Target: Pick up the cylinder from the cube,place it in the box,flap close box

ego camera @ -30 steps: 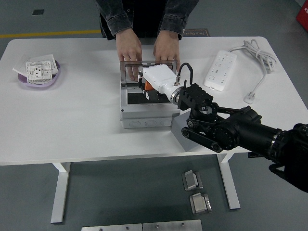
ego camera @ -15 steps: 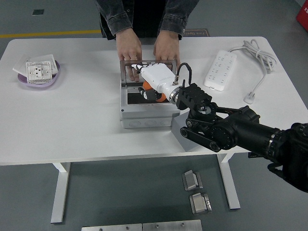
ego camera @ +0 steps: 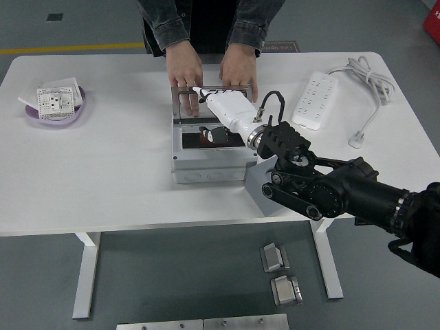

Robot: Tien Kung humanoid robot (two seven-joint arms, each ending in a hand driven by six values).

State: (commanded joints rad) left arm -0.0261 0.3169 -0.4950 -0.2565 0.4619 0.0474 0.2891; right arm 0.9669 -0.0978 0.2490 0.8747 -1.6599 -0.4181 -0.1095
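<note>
Power strip [ego camera: 315, 100] far right; purple bowl [ego camera: 56, 111] far left.

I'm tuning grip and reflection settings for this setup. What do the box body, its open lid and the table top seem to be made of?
The box looks like light grey moulded plastic, matte, with round knockout marks along its front wall. Its lid seems to have a clear, probably plastic, window in a frame: a person's fingers show through it. The table looks like smooth white laminate with a faint sheen; its core cannot be judged.

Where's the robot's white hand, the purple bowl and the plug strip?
right hand [ego camera: 221, 106], head view, on the white back of the hand.
purple bowl [ego camera: 77, 114], head view, on its right rim.
power strip [ego camera: 315, 100], head view, on its socket face.
</note>
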